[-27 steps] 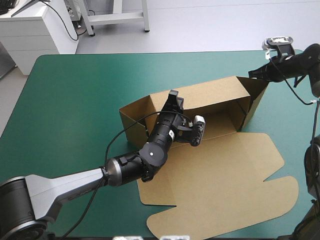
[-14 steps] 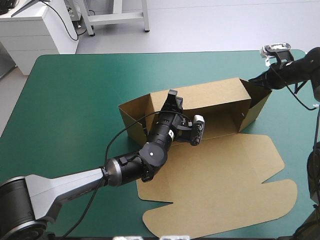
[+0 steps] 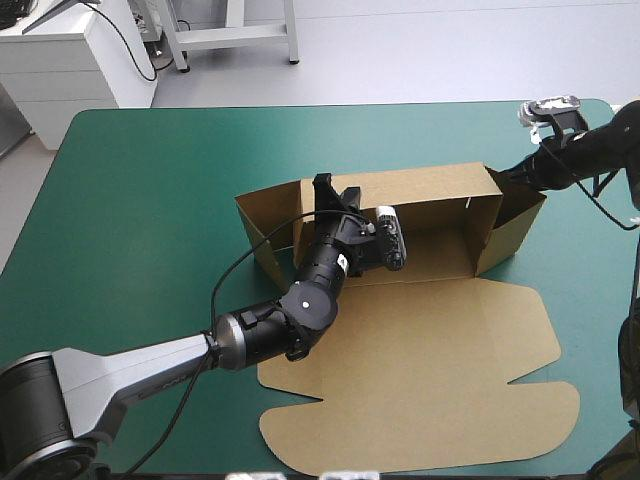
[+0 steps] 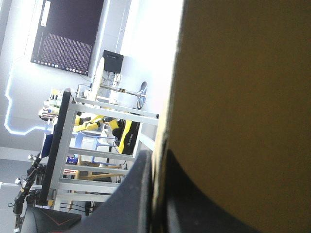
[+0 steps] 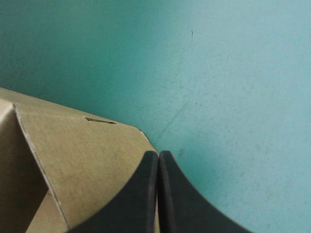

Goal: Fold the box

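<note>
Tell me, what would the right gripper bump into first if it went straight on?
Probably the teal-green cover. Ahead of the right gripper, shut beside the box, only bare cover shows. Depth is unclear.

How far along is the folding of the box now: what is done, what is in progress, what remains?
Done: the box has its far wall and both end walls raised. In hand: the left gripper pinches the far wall, and the right gripper is shut beside the corner of the right end wall. Left: the walls look untucked, and the lid lies flat.
</note>
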